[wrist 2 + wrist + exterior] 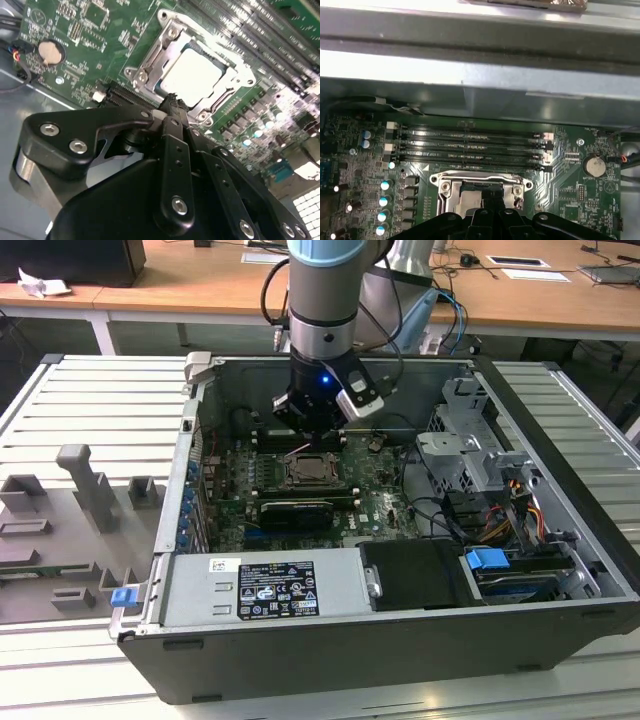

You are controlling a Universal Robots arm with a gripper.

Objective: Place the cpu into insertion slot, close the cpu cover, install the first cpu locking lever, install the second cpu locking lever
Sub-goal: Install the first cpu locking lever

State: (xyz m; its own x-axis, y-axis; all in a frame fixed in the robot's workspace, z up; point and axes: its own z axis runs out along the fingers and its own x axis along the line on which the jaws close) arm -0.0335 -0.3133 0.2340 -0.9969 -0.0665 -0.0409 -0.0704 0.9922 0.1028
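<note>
The cpu (192, 75), a pale square chip, lies in the insertion slot (308, 472) on the green motherboard. The silvery cpu cover (146, 64) lies flat around it, its window framing the chip; it also shows in the first wrist view as the cpu cover (480, 178). My gripper (172, 100) hangs just above the socket's far edge, its two black fingers pressed together with nothing between them. In the exterior view the gripper (310, 438) sits over the socket's far side. I cannot make out the locking levers clearly.
The board sits inside an open computer case (560, 570). Long memory slots (470, 145) run beside the socket, a black expansion card (295, 510) lies in front of it, and a coin battery (51, 51) is nearby. A drive cage and cables (470, 460) fill the exterior view's right.
</note>
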